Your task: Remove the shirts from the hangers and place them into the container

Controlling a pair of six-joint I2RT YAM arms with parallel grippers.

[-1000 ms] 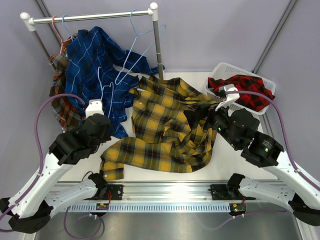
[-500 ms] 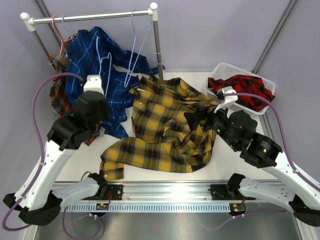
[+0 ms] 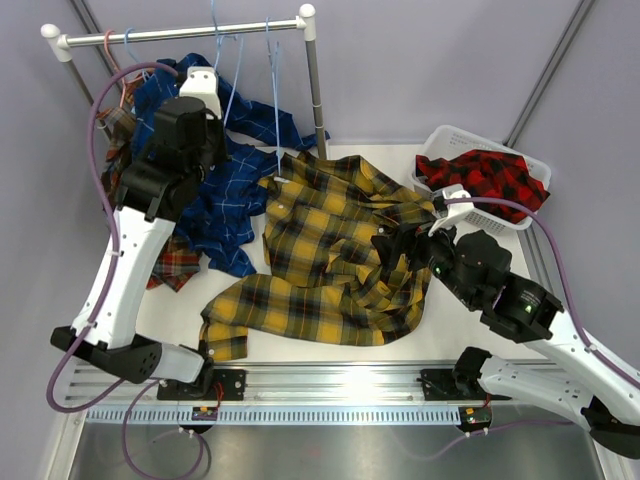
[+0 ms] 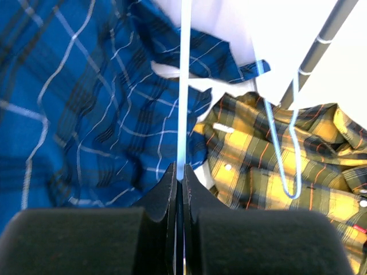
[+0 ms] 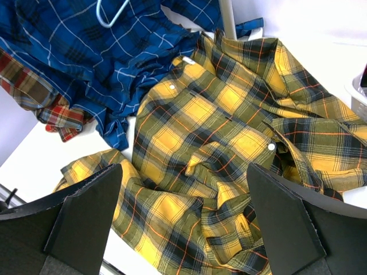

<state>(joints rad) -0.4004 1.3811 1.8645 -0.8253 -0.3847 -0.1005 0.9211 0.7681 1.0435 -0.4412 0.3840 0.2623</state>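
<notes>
My left gripper (image 3: 212, 72) is raised by the rail, shut on the wire of a light blue hanger (image 4: 184, 86); the jaws pinch it (image 4: 180, 172). This hanger is bare. A second light blue hanger (image 3: 270, 100) hangs empty from the rail. The blue shirt (image 3: 215, 190) hangs from the rail, half over a brown-red plaid shirt (image 3: 172, 265). The yellow-and-black shirt (image 3: 330, 250) lies spread on the table. My right gripper (image 3: 397, 250) hovers open over it (image 5: 183, 172), touching nothing. The red-and-black shirt (image 3: 487, 175) lies in the white container (image 3: 440, 140) at the back right.
The metal rail (image 3: 180, 33) stands on a post (image 3: 316, 90) behind the shirts, with a pink hanger (image 3: 110, 50) at its left end. Purple walls close in the back. A metal track (image 3: 330, 385) runs along the near table edge.
My left arm has risen up to the rail, carrying the light blue hanger with it. The right arm has barely shifted.
</notes>
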